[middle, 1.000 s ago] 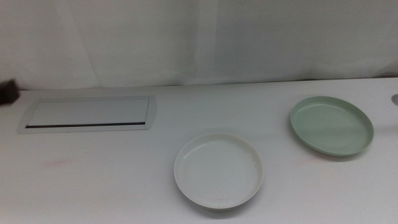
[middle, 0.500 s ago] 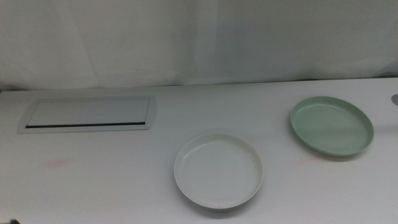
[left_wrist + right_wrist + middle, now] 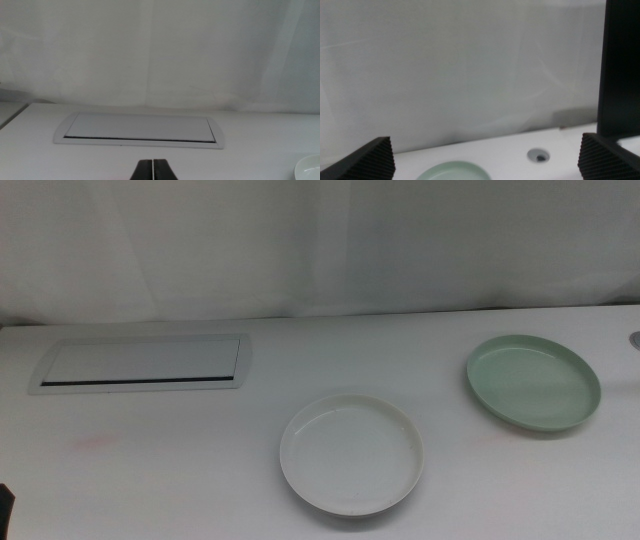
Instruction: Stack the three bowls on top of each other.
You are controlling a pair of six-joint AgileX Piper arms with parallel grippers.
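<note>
Two of the bowls show in the middle view. A cream-white bowl [image 3: 351, 452] sits at the table's front centre, and a pale mint green bowl [image 3: 532, 380] sits at the right. My left gripper [image 3: 153, 170] is shut and holds nothing. It hangs over the table's near left, facing the white panel, with the cream-white bowl's rim [image 3: 311, 168] at the edge of its view. Only a dark sliver of this gripper [image 3: 5, 508] shows in the middle view's bottom left corner. My right gripper [image 3: 485, 152] is open and empty, high up and short of the green bowl [image 3: 454, 173].
A flat white panel [image 3: 140, 363] with a dark slot lies at the back left [image 3: 140, 134]. A small round hole [image 3: 538, 155] sits in the table near the right edge [image 3: 635, 338]. A dark upright post [image 3: 621, 65] stands beside the right gripper. A white curtain backs the table.
A dark bit of the left arm at the middle view's left edge has gone. A dark sliver now shows at the bottom left corner. The bowls have not moved.
</note>
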